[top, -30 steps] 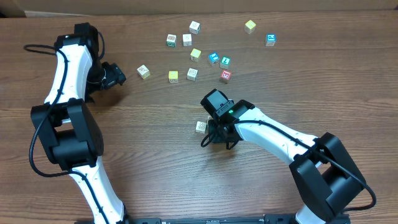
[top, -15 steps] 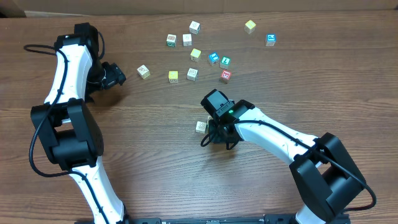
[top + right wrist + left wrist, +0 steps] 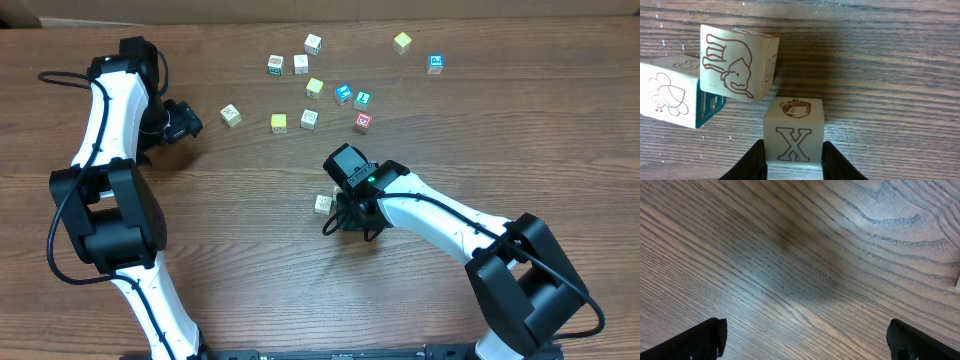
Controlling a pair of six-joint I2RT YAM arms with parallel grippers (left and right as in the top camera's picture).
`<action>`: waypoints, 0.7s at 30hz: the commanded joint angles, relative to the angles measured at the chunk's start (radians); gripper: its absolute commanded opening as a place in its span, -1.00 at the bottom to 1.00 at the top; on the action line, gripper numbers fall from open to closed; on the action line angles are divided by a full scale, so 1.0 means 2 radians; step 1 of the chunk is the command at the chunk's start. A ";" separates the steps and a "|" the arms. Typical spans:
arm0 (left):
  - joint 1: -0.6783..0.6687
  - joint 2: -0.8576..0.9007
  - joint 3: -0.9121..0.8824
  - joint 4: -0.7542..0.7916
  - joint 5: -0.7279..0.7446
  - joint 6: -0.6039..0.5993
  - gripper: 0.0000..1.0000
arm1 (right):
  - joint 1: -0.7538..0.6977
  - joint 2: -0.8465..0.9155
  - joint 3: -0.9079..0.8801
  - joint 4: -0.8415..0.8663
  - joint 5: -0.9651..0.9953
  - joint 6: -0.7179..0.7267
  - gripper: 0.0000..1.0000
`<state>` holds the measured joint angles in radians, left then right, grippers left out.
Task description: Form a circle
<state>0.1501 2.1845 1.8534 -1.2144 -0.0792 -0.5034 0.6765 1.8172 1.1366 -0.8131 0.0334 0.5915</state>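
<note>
The circle shows as a small clump of cream picture cubes under my right gripper. In the right wrist view my right gripper is shut on a cube with an X and an acorn, a finger pressed against each side. Just beyond it an elephant cube sits tilted, leaning against a bee cube on the left. From overhead one cube of the clump and part of another peek out left of the gripper. My left gripper hangs open over bare wood, holding nothing.
Several loose cubes lie scattered at the back of the wooden table: a cream one near the left gripper, yellow ones, blue-faced ones and a red-printed one.
</note>
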 commanded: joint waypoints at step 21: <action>-0.003 0.006 -0.002 0.000 0.001 -0.010 0.99 | 0.001 0.001 0.019 -0.011 0.001 -0.007 -0.37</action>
<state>0.1501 2.1845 1.8534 -1.2144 -0.0792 -0.5034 0.6765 1.8172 1.1389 -0.8307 0.0330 0.5797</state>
